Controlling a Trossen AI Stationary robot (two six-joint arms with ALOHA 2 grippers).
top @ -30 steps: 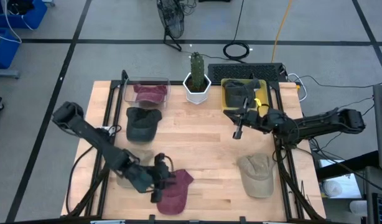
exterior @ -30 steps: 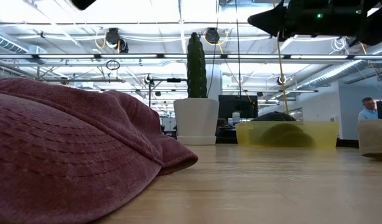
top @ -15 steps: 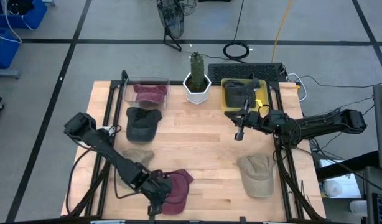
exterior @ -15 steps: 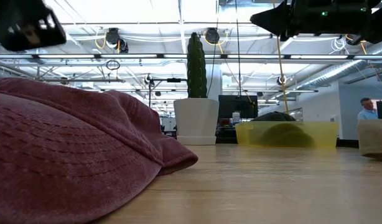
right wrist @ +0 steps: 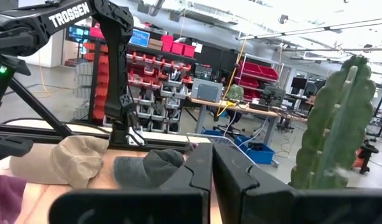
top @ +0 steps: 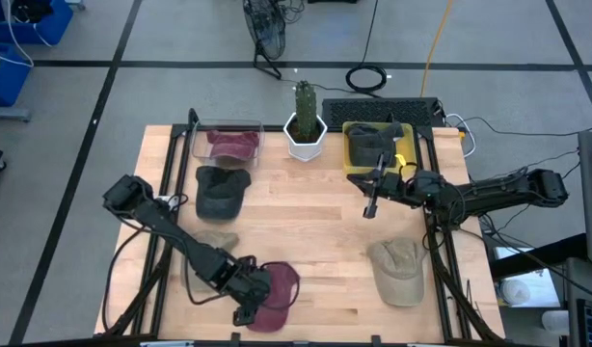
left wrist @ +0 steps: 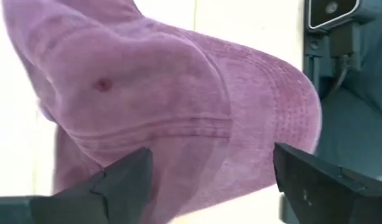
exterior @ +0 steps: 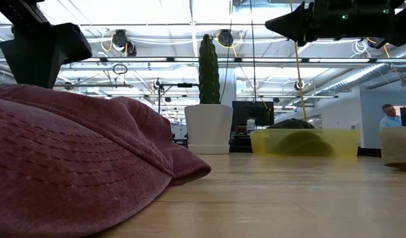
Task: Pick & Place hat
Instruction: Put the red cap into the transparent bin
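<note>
Down at the near edge of the tabletop (top: 315,207), the left gripper (top: 250,292) sits right over the maroon hat (top: 277,294), and its fingers (left wrist: 125,180) are spread wide, one over the hat's crown and the other by the edge of its brim in the left wrist view. Nothing is held; the hat lies flat on the wood with its brim toward the table's front edge, and the jaws are over the fabric without pinching it. That wide stance makes sense for soft cloth: it gives room to drop over the bulging crown and gather a fold.

Up at the far side, the right gripper (top: 371,204) hangs above the wood just in front of the yellow bin (top: 352,154), fingers pressed together and empty, clear of the left arm's working space. It looks to be waiting.

Other hats are scattered about: a dark hat (top: 221,191) on the left half, a tan hat (top: 398,270) near the right front corner, another tan one partly under the left arm. A clear bin (top: 195,142) at the back already holds something maroon, which suggests that is where this hat belongs. A potted cactus (top: 305,120) stands between the two bins, an obstacle to clear on any carry toward the back.
</note>
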